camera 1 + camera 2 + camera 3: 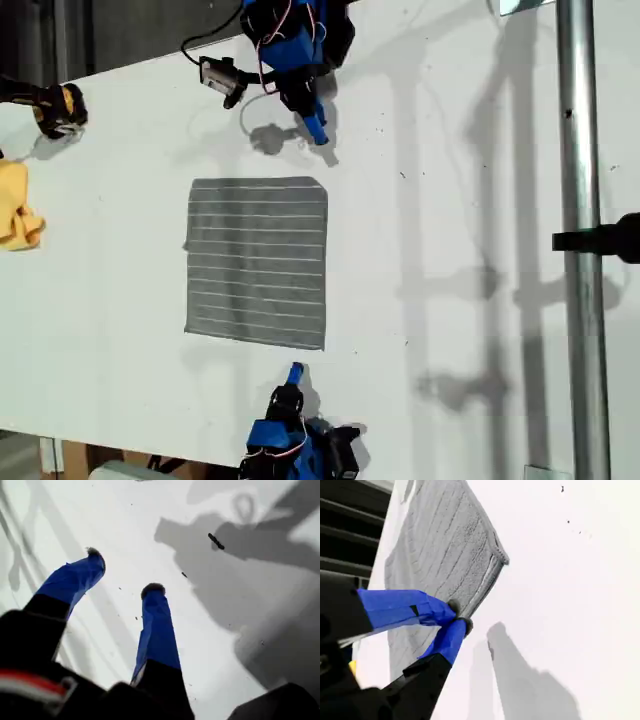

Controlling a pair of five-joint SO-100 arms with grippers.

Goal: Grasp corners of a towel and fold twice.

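The grey striped towel (257, 262) lies flat and unfolded on the white table, all its corners down. My first gripper (315, 128) hovers just beyond the towel's far corner (321, 183) on the exterior view's right. In the first wrist view this gripper (124, 571) stands open over bare table with nothing between its fingers. My second gripper (295, 374) sits near the table's front edge, a short way off the towel's near corner (321, 344). In the second wrist view this gripper (457, 617) is shut, tips together, beside the towel (445, 545) edge, one corner (501, 557) just ahead.
A small yellow cloth (15, 205) lies at the exterior view's left edge, with a black and yellow tool (55, 105) behind it. A metal pole (580, 250) runs down the exterior view's right side, a black clamp (610, 238) on it.
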